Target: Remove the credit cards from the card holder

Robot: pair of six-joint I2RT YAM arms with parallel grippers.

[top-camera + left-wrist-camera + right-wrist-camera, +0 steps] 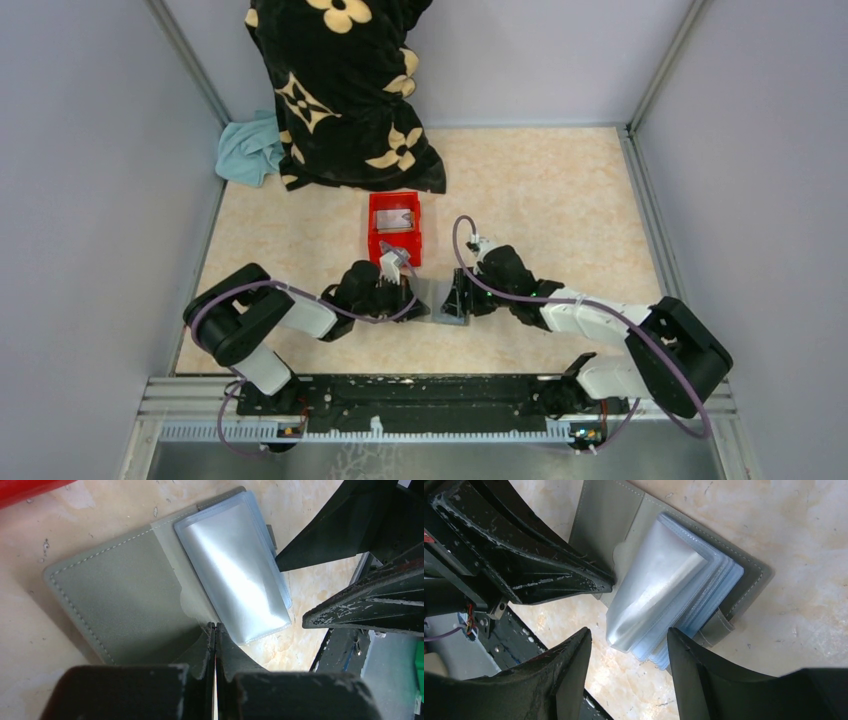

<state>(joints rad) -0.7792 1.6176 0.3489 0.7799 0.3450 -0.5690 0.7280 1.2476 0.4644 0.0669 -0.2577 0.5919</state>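
Card holder (115, 605): open, flat on table (540, 190), between both grippers, just near of red bin (373, 240).
Left gripper (215, 630): jaws closed, empty, tips at the inner flap beside the fold; probably pinning it down.
Right gripper (628, 632): wide, straddling the free edge of the clear sleeves (674, 575), apparently placed to pinch a card.
Silver card (396, 215): one, lying in bin.

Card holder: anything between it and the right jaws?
Nothing in the way. In the right wrist view the near edge of the card holder's clear sleeve stack shows between the open right jaws, with tabletop below.
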